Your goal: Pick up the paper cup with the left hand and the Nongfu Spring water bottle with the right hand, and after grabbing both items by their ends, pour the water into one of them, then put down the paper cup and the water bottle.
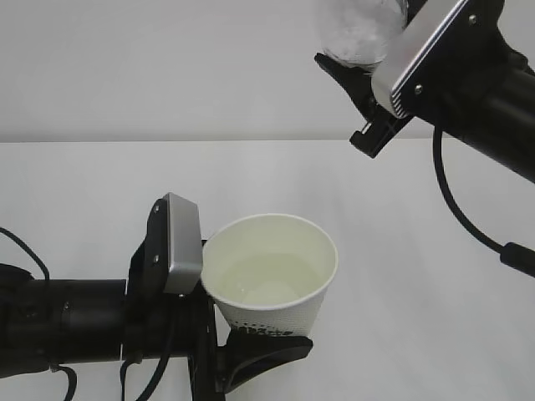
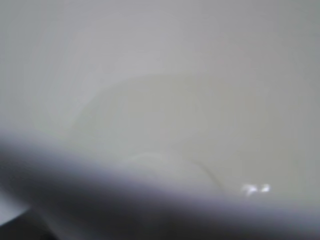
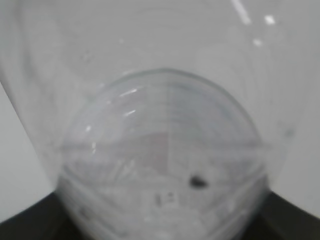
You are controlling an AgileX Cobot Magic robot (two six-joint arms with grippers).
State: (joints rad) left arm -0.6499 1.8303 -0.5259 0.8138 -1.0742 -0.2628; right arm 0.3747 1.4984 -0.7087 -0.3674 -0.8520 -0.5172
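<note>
left gripper (image 1: 219, 334) clamps the cup (image 1: 272, 271) low at 6 o'clock, water (image 1: 269, 280) pooled inside; thin paper, so it would crush if squeezed. right gripper (image 1: 361, 92) holds the slick, light bottle (image 1: 359, 29) by its base at 1 o'clock.

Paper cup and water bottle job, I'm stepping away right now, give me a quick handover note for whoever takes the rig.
Left gripper: shut on the paper cup, held upright at its base above the table.
Right gripper: shut on the Nongfu Spring water bottle, raised at the upper right, mostly out of frame.
Done: both picked up; water lies in the cup, no stream visible.
Left: set the cup and bottle down, then release.
</note>
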